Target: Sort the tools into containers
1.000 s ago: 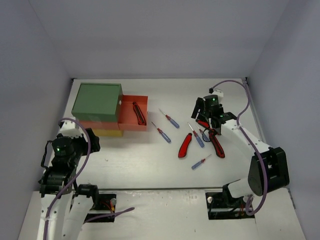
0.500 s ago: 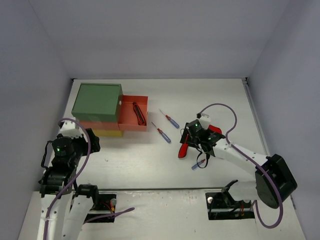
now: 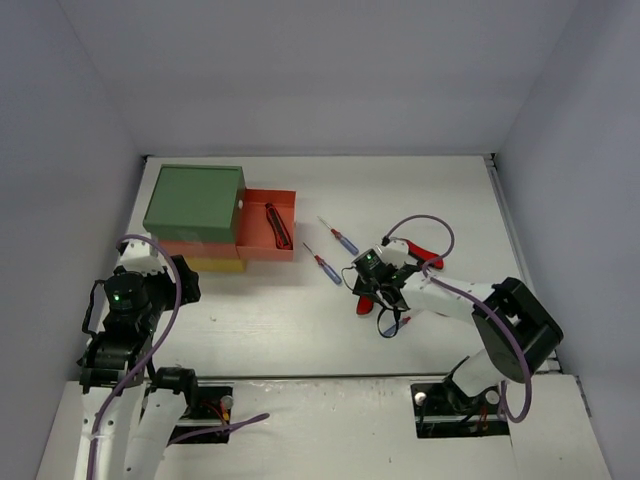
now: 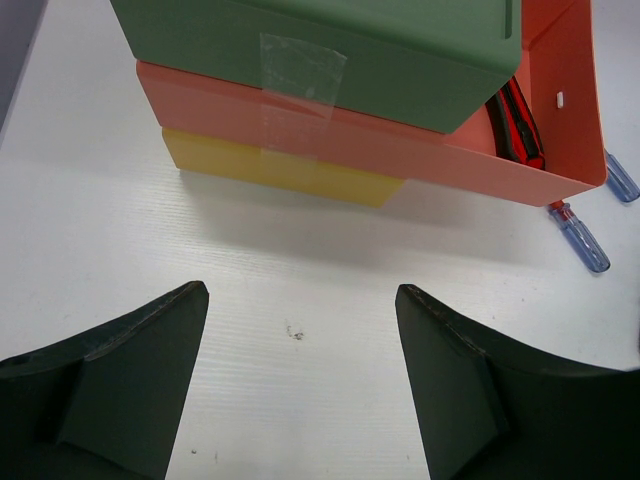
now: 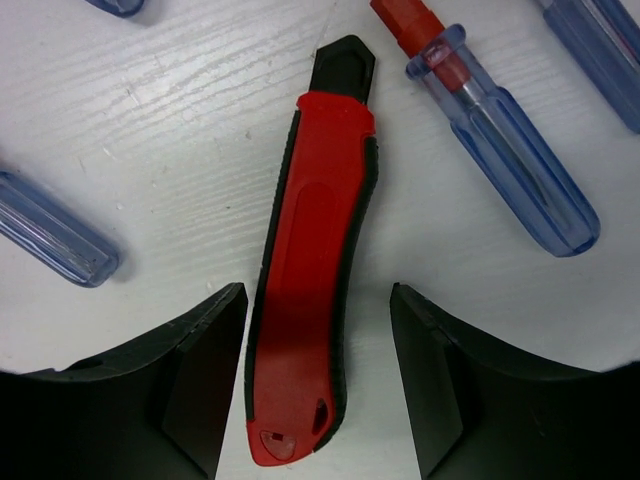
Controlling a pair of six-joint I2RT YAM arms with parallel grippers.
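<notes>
The red-and-black utility knife [image 5: 310, 270] is laid flat on the white tabletop [image 5: 200, 120], with its black nose pointed away from the wrist camera and its butt end towards it. It is straddled by the right tool [image 5: 317, 300], whose jaws are spread wide. One of the fingers [image 5: 190, 380] is set on each side of the handle's rear half, a small gap is left on both sides, and nothing is held. Whether the fingertips are touching the tabletop cannot be told from this view.

A blue-handled screwdriver [image 5: 520, 170] is lying just beside the knife's nose, and another screwdriver handle [image 5: 50, 235] is near one finger.

Two risks are judged from here. The handle is curved and is bracketed behind its middle, so it may be swivelled on closing, or tipped nose-down and lost when lifted. If the tool is shifted sideways, a neighbouring screwdriver could be nudged or pinched along with the knife.

In the overhead view the knife [image 3: 364, 302] is seen well apart from the cabinet. There the orange-red drawer [image 3: 262, 248] is pulled open below the green drawer [image 3: 195, 203], with a second utility knife [image 3: 278, 227] already inside. The left tool [image 4: 300, 300] is spread wide and empty over the tabletop, in front of the yellow drawer [image 4: 280, 170].
</notes>
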